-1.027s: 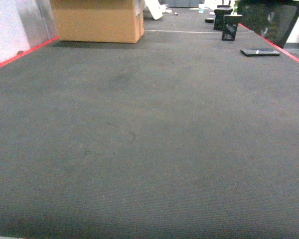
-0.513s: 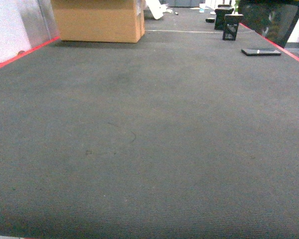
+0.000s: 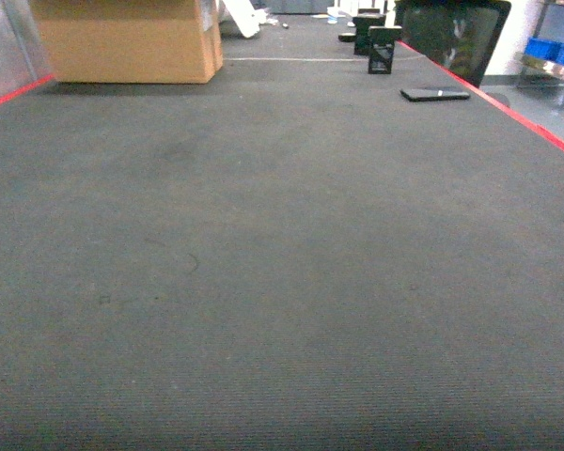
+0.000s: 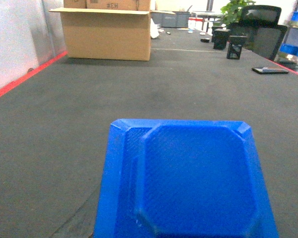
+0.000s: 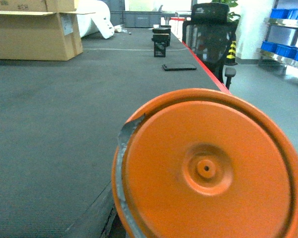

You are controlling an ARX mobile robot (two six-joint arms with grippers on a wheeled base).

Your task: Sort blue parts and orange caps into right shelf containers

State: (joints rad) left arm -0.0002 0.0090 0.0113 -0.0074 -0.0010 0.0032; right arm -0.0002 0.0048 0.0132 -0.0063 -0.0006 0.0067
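Observation:
A blue part (image 4: 188, 181), a square tray-like moulding with cut corners, fills the lower half of the left wrist view and hangs over the dark carpeted surface. It hides my left gripper's fingers, which hold it. An orange cap (image 5: 208, 168), round with a small centre boss, fills the lower right wrist view in the same way, held in my right gripper. Neither gripper shows in the head view. The right shelf containers (image 3: 556, 52) are blue crates on a metal rack at the far right, and these crates (image 5: 287, 49) appear again in the right wrist view.
A dark carpeted surface (image 3: 282, 263) with red edge tape (image 3: 536, 127) stretches ahead. A large cardboard box (image 3: 127, 38) stands at the far left. Two small black stands (image 3: 383, 49), a flat black device (image 3: 435, 93) and a black office chair (image 3: 456, 38) sit at the far right.
The head view has swung to the right: the box, the stands and the chair shifted left in the frame. The blue crates on the rack have come into sight.

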